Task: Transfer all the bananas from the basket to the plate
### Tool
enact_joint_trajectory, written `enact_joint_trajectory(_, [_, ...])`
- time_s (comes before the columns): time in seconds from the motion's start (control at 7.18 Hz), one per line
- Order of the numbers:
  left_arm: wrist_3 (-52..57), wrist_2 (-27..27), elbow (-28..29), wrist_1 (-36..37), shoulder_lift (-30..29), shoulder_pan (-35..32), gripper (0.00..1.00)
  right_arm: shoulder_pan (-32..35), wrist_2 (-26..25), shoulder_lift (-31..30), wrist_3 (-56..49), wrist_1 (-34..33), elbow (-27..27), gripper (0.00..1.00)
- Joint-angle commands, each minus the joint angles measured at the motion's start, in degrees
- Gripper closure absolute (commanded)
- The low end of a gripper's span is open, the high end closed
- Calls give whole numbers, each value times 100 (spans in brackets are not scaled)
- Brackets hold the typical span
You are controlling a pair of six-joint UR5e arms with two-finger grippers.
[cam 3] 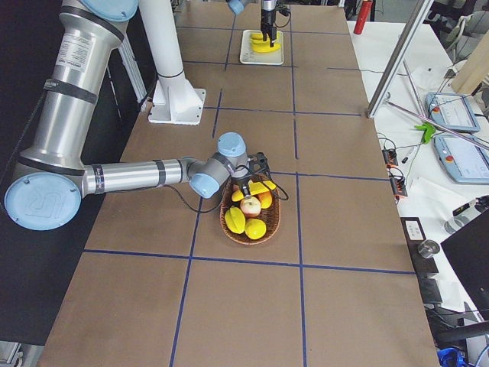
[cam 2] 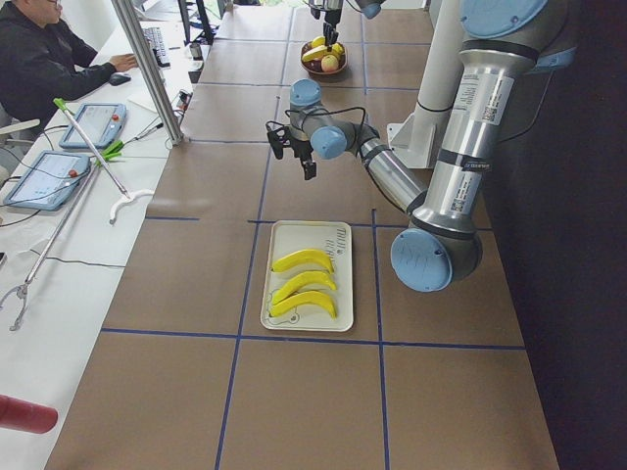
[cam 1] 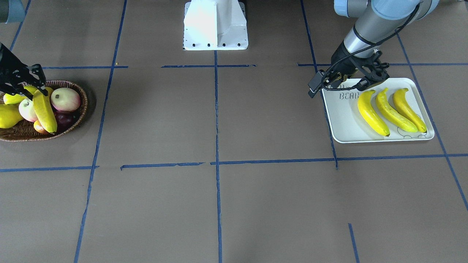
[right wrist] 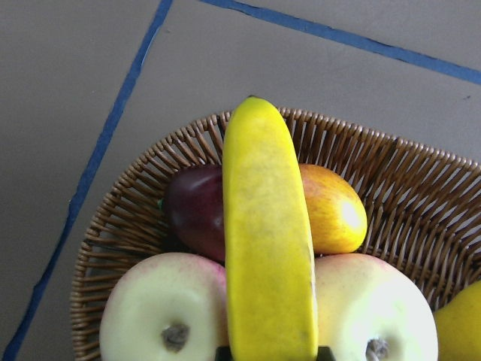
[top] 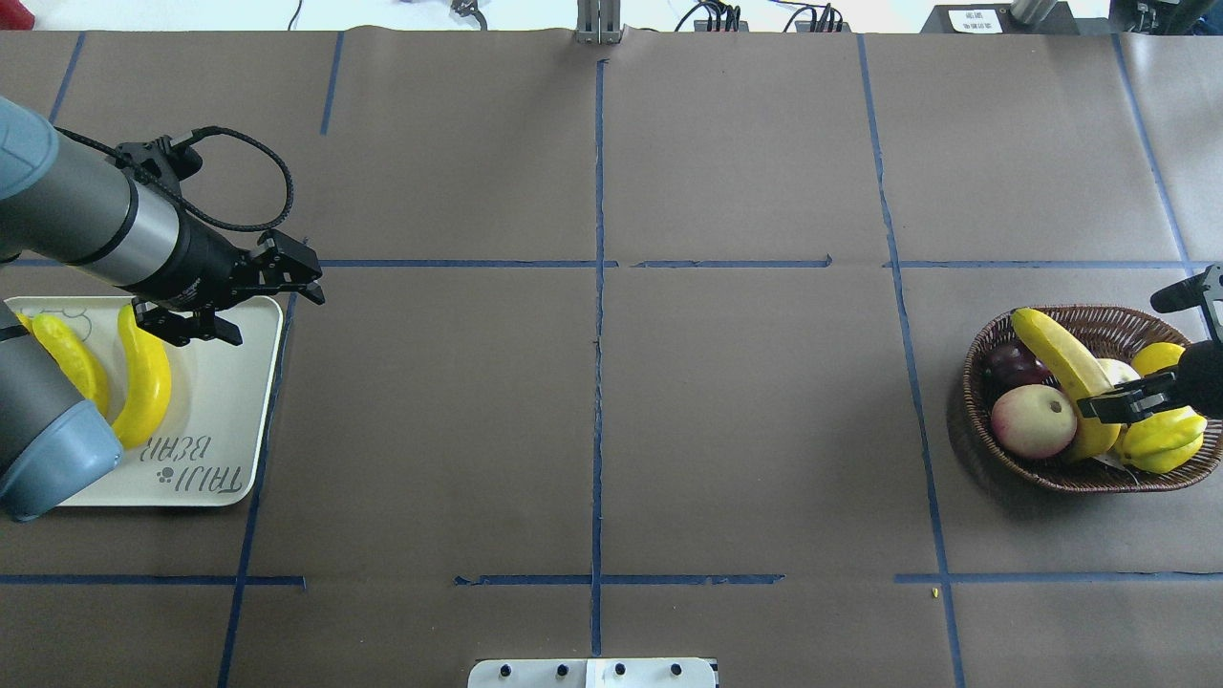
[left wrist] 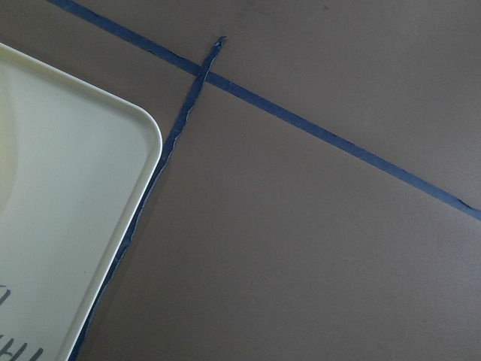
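Seen from overhead, the plate (top: 229,401) was set at the table's 9 o'clock, and three bananas (cam 1: 393,112) were laid on it. The left gripper (cam 1: 371,81) was held over its rim, jaws spread wide around nothing. The basket (top: 1108,323) was set at 3 o'clock, where the fourth banana (top: 1051,349) was pinched by the right gripper (top: 1099,409).

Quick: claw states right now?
Left claw: open, empty.
Right claw: closed on the banana in the basket.

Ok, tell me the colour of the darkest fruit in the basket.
Dark purple. The fruit, partly hidden by the banana, shows best in the right wrist view.
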Motion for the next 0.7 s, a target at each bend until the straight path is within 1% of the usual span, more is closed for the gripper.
enact_joint_trajectory(0.0, [-9,0,-33,-9,1,-4,0,344,121,-8,-56,3,73,100])
enact_joint_trajectory(0.14, [-9,-9,-7,-9,-7,5,0,721,488,-35,-74,3,161,100])
enact_joint_trajectory(0.42, [-17,-9,-25,-9,-129,5,0,1521,2153,35,-31,38,135,100])
enact_joint_trajectory(0.56, [-148,-9,1,-9,-261,31,0,1629,2745,235,13,21,118,100])
